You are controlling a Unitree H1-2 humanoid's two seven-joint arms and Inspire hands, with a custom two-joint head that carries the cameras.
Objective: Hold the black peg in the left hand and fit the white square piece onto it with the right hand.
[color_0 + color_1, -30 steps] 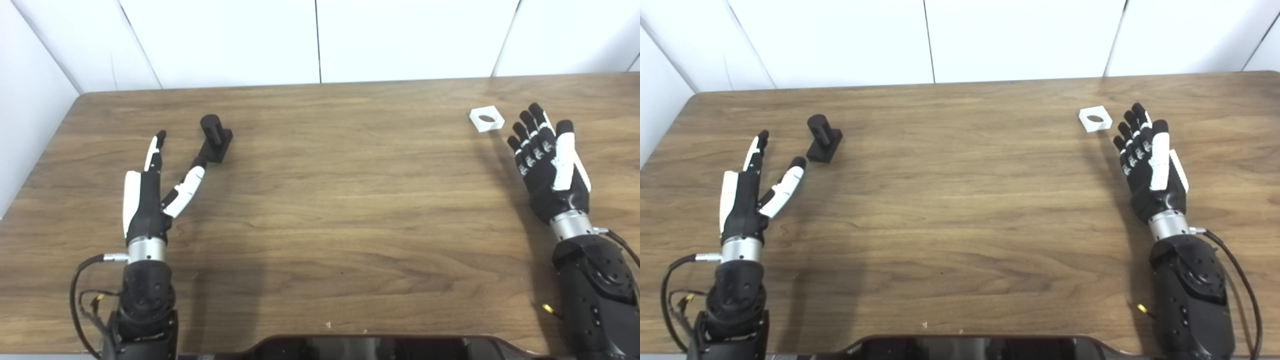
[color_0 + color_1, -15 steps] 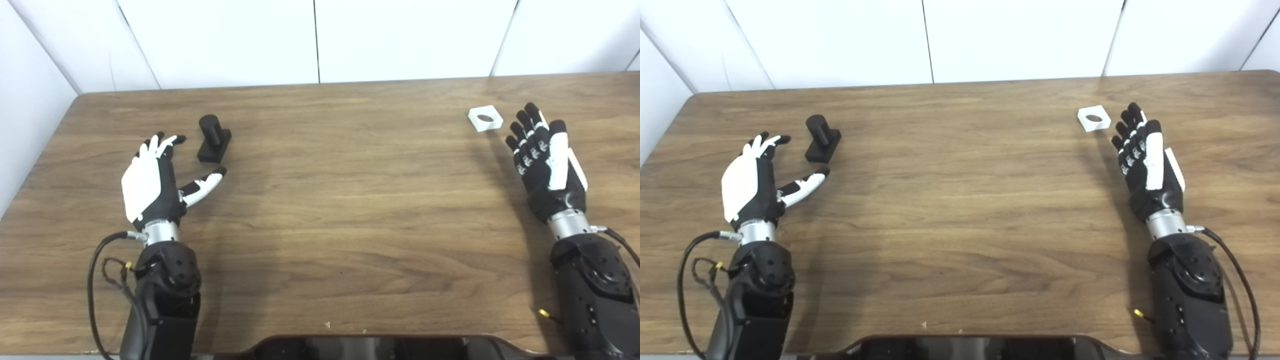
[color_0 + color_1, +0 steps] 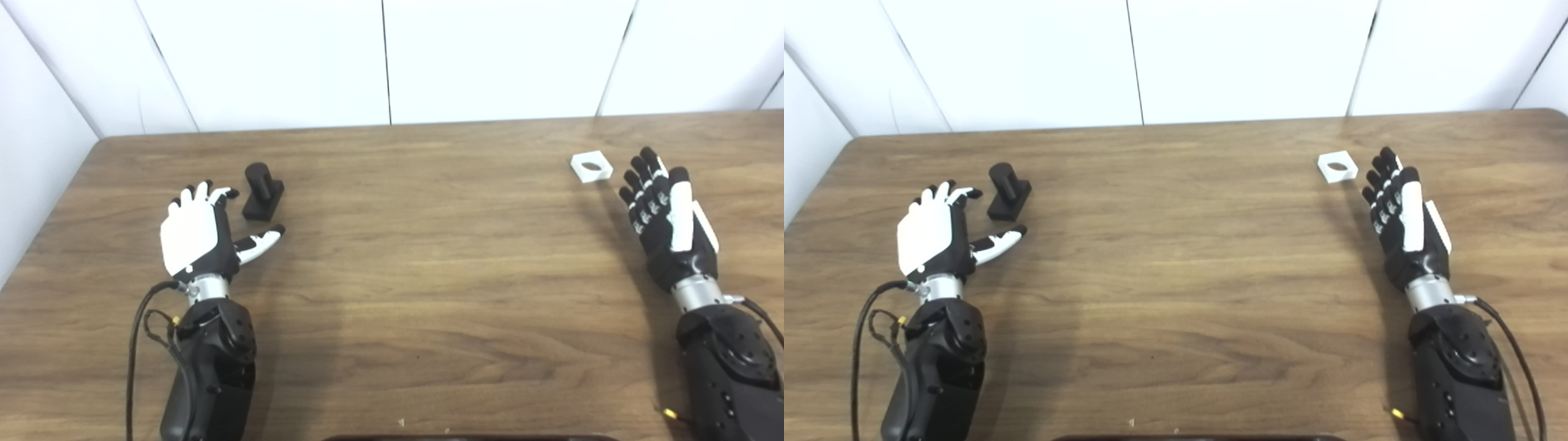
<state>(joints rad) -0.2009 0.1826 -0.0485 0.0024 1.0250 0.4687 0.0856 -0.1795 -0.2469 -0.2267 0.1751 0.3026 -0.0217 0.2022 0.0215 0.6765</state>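
The black peg (image 3: 263, 191) stands upright on its small square base on the left side of the tabletop (image 3: 416, 257), and nothing holds it. The left hand (image 3: 199, 236) sits just near and left of it, back upward, fingers spread and empty, thumb pointing right below the base. Far to the right, the white square piece (image 3: 591, 167) lies flat with its round hole up. The right hand (image 3: 667, 220) waits just beside it on the near right, also open and empty, fingertips close to the piece but seemingly not touching; the gap is too small to judge firmly.

The step in hand looks to be the left hand's grasp of the peg. To do it well, the hand should travel far and to the right until the base lies between thumb and fingers. It should close on the base or low on the stem, leaving the upper stem bare for the white piece. A sideways nudge from the fingertips could tip the peg, so the closing should be even from both sides. A firm, upright hold would make the later fitting easier.
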